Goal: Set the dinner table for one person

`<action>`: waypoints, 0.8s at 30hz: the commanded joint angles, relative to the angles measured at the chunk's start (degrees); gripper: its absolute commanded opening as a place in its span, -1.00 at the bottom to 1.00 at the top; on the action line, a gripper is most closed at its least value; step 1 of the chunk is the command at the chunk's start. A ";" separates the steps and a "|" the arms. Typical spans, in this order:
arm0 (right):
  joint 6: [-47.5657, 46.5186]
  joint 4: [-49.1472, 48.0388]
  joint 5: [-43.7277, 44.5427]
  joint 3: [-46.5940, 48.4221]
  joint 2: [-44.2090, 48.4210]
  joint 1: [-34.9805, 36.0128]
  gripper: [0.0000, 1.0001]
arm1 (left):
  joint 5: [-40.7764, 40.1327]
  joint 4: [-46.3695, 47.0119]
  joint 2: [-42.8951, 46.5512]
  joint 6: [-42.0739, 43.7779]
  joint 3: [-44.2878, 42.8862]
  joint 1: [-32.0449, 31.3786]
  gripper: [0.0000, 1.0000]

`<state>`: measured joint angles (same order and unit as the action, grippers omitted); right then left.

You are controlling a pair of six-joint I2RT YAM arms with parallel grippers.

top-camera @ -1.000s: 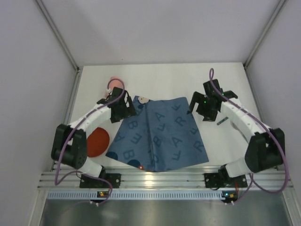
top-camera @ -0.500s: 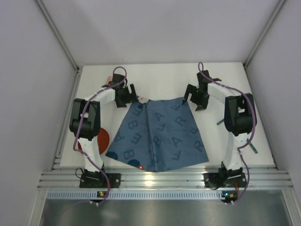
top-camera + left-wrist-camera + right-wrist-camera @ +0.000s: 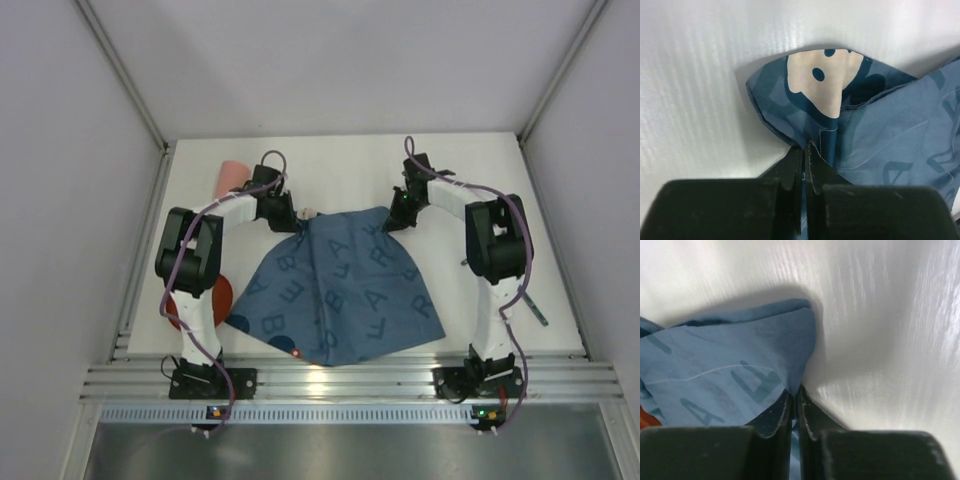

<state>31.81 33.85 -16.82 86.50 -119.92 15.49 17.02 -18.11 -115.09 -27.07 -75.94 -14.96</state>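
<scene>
On the white dinner table [image 3: 340,165] lies a blue cloth mat [image 3: 335,285] printed with letters. My left gripper [image 3: 298,215] is at its far left corner, and in the left wrist view the gripper [image 3: 805,147] is shut on a pinch of the cloth [image 3: 880,125], whose corner folds over to show a cream patch. My right gripper [image 3: 392,218] is at the far right corner. Seen from the right wrist, this gripper [image 3: 795,390] is shut on the cloth's [image 3: 730,360] edge, just above the table [image 3: 890,315].
A pink cup [image 3: 232,175] lies at the back left beside the left arm. A red plate [image 3: 215,300] shows partly behind the left arm and the mat's left edge. A thin utensil [image 3: 535,312] lies at the right. The aluminium rail [image 3: 340,378] borders the near edge.
Both arms reached to the mat's far corners and lowered. Both grippers went from open to shut on the cloth. The pink cup now shows more from behind the left arm.
</scene>
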 commanded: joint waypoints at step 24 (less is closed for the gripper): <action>-7.29 5.80 11.64 -3.53 8.56 -13.55 -1.00 | -19.65 -10.81 10.94 0.53 0.98 5.38 -1.00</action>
<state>25.23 39.05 -4.43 82.21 -113.54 1.08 0.19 -27.97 -106.39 -26.89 -74.04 -9.61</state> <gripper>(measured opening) 0.011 0.024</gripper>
